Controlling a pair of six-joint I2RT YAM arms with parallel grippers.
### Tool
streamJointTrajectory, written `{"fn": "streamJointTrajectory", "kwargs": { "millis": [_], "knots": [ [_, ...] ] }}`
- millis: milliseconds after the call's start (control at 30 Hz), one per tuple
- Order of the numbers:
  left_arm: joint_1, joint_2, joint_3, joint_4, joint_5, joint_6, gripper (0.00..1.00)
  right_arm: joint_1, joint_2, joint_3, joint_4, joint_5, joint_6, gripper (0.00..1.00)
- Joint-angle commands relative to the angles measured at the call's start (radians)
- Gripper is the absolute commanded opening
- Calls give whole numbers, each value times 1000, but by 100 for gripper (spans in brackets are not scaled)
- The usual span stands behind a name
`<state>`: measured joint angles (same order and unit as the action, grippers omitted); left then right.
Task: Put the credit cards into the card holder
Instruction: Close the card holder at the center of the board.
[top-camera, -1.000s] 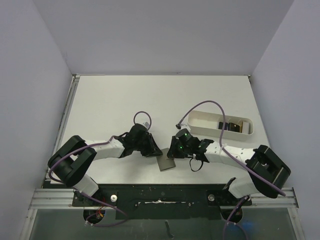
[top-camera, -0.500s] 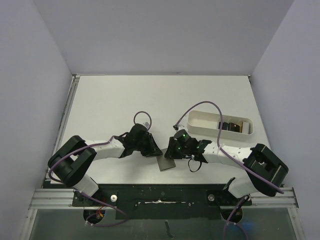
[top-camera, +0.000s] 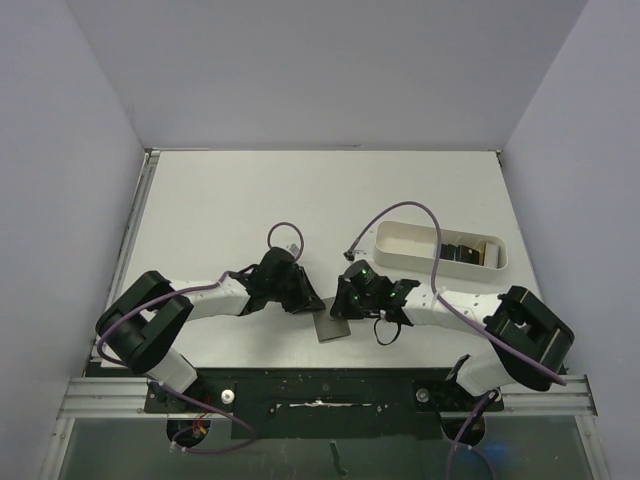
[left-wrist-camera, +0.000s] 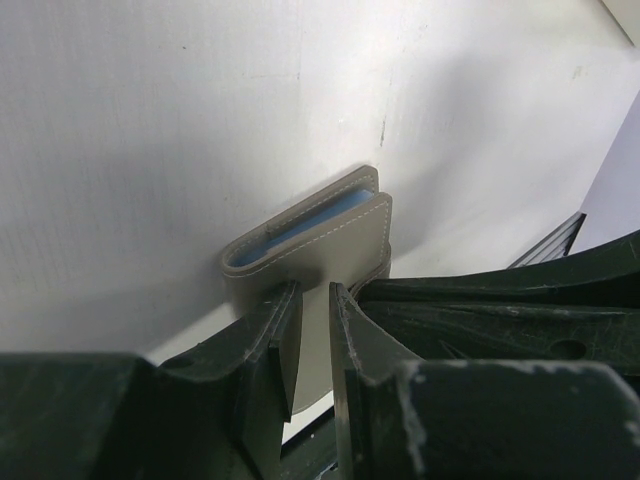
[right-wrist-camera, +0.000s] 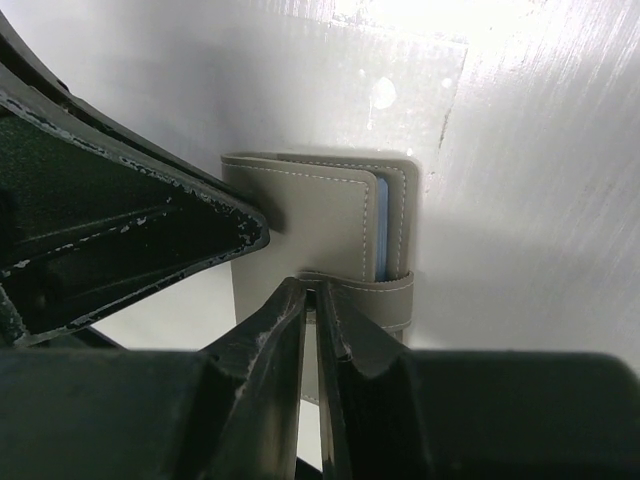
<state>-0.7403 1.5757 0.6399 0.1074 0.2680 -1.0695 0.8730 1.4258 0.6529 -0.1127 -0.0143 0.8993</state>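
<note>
credit cards (top-camera: 462, 252) in white tray (top-camera: 398, 243), card holder (top-camera: 334, 329) folded

White table (top-camera: 250, 190), pale lilac walls (top-camera: 60, 150)

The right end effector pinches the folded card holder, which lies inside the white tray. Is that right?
No. The card holder lies on the table, apart from the white tray, as the top external view shows. The rest holds: the right end effector pinches it, and it is folded.
</note>
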Motion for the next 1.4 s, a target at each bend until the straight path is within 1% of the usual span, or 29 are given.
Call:
{"fn": "streamJointTrajectory", "kwargs": {
  "millis": [0, 300, 500, 633, 833, 1367],
  "knots": [
    [-16, 41, 1, -72, -66, 20, 18, 31, 32, 39, -51, 8, -19, 11],
    [-18, 44, 1, -74, -68, 20, 18, 75, 40, 62, -138, 86, -36, 11],
    [-18, 53, 0, -74, -73, 19, 18, 128, 37, 86, -199, 175, -36, 11],
    [-19, 59, 0, -74, -75, 17, 19, 173, 61, 124, -256, 239, -40, 11],
    [-19, 61, -3, -74, -79, 14, 19, 222, 89, 132, -305, 300, -32, 10],
    [-30, 54, -2, -76, -86, 3, 19, 225, 148, 58, -250, 306, -27, 9]
  ]
}}
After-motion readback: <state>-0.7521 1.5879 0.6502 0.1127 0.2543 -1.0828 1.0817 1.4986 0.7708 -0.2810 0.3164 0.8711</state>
